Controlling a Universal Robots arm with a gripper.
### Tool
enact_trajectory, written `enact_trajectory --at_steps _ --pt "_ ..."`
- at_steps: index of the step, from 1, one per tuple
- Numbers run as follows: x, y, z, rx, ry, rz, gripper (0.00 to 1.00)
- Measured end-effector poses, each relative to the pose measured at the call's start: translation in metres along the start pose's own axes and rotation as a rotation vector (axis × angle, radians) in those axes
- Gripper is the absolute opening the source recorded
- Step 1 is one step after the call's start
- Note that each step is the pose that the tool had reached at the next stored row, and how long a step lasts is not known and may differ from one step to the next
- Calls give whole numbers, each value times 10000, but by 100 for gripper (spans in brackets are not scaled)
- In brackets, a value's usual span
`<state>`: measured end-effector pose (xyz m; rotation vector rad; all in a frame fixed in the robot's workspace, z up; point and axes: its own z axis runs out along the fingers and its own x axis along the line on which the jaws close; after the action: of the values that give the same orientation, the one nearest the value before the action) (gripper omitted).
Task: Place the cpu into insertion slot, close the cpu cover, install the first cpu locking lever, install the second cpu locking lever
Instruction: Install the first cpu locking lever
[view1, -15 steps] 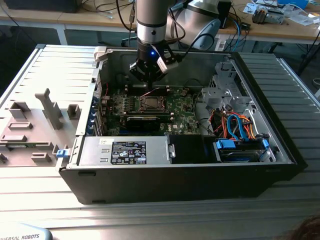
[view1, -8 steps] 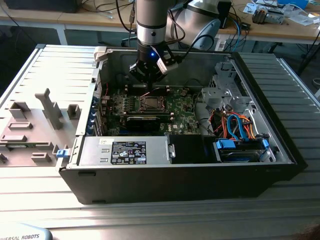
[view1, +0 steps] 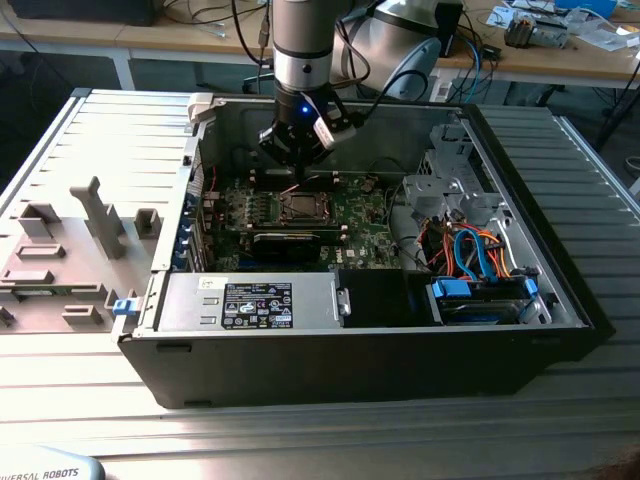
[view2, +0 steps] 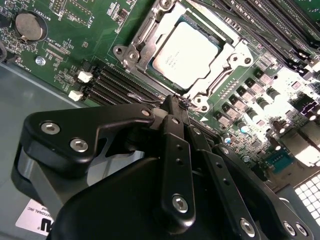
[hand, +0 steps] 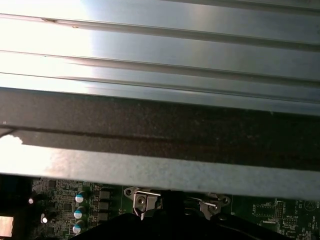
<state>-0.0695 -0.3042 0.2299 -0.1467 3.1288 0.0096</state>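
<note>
**Chip seated, gripper down at the socket's edge**

The arm reached down into the open computer case (view1: 560, 290), its gripper (view1: 297, 178) hanging just behind the socket (view1: 297, 207) on the green motherboard (view1: 365, 222). In the second wrist view the chip (view2: 186, 54) lay flat in the socket (view2: 142, 37), silver top up, and the cover (view2: 227, 62) sat down around it, framing the chip through its window. The gripper (view2: 176, 102) was pinched narrow there, its black fingers (view2: 172, 125) drawn together with the tips right at the socket's metal rim, next to a thin wire lever (view2: 145, 97). I could not tell whether the tips actually touched that lever. A coin battery (view2: 27, 26) sat well off from the socket, and memory slots (view2: 117, 82) ran just beside the fingers.
</note>
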Motion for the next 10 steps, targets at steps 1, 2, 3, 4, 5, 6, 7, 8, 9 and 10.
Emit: enact_trajectory --at_steps 1,2,3,4,5,6,7,8,9,10 --pt "0 0 2 0 0 0 11" --pt "0 0 4 -1 0 1 11" --pt "2 0 7 0 0 1 11" --pt "3 0 8 -1 0 1 11" --pt "3 0 10 -1 0 0 11" --pt "4 0 12 0 0 0 11" --pt "4 0 13 -1 0 0 11" --pt "4 0 16 -1 0 0 11" --pt "4 0 18 -1 0 0 11" --pt "4 0 20 -1 -1 0 11"
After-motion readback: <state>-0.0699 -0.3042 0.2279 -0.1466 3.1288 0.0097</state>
